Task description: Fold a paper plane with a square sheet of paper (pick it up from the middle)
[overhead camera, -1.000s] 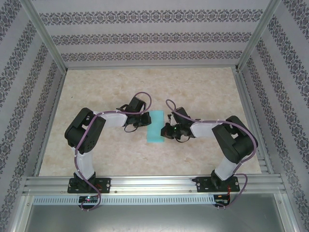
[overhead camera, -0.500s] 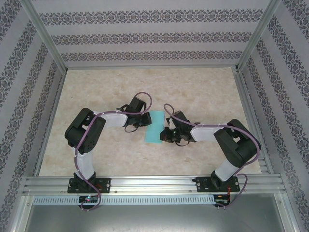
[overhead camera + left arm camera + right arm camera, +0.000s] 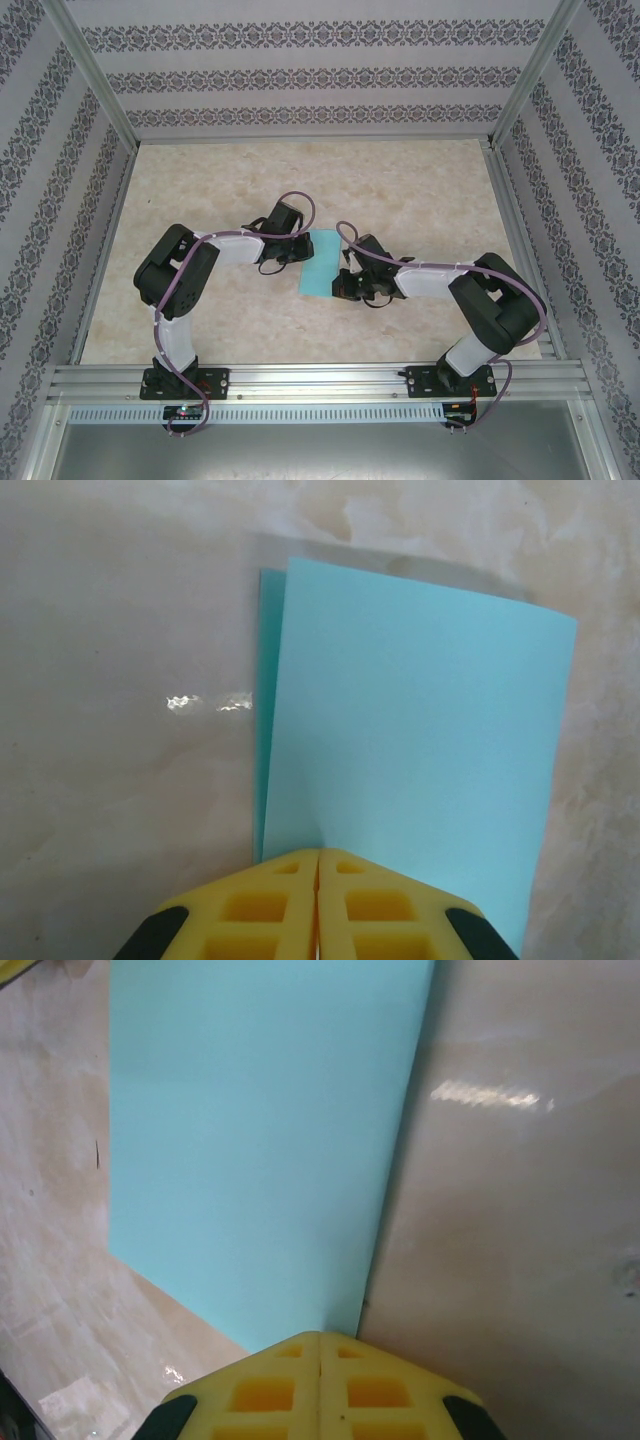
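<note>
The turquoise square sheet of paper [image 3: 320, 264] lies flat on the table, folded in half into a tall rectangle, not a pointed paper plane. In the left wrist view the under layer of the sheet of paper [image 3: 410, 720] peeks out along one long side. My left gripper [image 3: 301, 250] [image 3: 318, 853] is shut, its yellow tips resting on the top layer near that side. My right gripper [image 3: 341, 287] [image 3: 320, 1336] is shut too, its tips down at the other long edge of the paper [image 3: 260, 1140], close to a near corner.
The marbled tabletop [image 3: 420, 200] spreads bare around the paper, fenced by aluminium rails [image 3: 300, 378] and patterned walls. Both arms' elbows flank the sheet, with purple cables looping above the wrists.
The right gripper has slid along the paper's right edge toward the near end, and its elbow has swung outward. The left gripper and the paper have stayed put.
</note>
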Motion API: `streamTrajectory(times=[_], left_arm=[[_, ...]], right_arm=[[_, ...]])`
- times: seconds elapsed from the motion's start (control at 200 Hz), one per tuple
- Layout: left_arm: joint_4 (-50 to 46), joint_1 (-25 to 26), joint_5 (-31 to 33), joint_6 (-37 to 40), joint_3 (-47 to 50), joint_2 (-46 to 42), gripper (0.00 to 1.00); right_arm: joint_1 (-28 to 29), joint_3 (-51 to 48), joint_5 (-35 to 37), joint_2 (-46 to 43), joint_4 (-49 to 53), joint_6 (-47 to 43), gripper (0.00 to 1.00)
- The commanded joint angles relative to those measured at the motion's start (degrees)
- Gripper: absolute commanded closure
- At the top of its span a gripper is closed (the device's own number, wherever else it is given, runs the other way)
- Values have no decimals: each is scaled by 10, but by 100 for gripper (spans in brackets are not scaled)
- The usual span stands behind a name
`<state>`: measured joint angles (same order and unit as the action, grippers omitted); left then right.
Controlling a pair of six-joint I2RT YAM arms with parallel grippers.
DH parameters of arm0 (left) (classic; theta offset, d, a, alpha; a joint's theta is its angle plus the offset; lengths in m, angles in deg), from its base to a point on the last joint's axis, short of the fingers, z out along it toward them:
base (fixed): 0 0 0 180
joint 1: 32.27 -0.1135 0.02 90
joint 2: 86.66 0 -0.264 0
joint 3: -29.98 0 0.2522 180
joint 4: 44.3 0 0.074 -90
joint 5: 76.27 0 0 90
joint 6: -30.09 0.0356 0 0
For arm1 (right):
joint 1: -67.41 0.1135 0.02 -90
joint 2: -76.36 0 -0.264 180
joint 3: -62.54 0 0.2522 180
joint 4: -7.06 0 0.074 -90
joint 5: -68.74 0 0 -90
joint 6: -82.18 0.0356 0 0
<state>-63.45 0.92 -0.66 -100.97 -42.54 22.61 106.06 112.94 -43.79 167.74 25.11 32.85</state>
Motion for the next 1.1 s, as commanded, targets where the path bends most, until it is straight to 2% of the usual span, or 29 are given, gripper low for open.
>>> streamTrajectory(times=[0.0, 0.36, 0.594, 0.799, 0.939, 1.099], left_arm=[[-119, 10, 65, 0, 39, 57, 91], [-124, 10, 60, 14, 19, 58, 90], [-166, 8, 40, 47, -96, 27, 76], [-208, -20, 33, 49, -181, -11, 68], [-213, -56, 29, 46, -165, -58, 66], [-196, -93, 26, 27, -97, -132, 64]], right_arm=[[22, -10, 0, 11, 64, 8, 97], [36, -28, 30, -6, 55, 21, 97], [44, 21, 39, 27, 13, 55, 97], [58, 79, 55, 57, -36, 117, 97], [76, 139, 66, 87, -59, 146, 97], [53, 168, 96, 57, -36, 129, 96]])
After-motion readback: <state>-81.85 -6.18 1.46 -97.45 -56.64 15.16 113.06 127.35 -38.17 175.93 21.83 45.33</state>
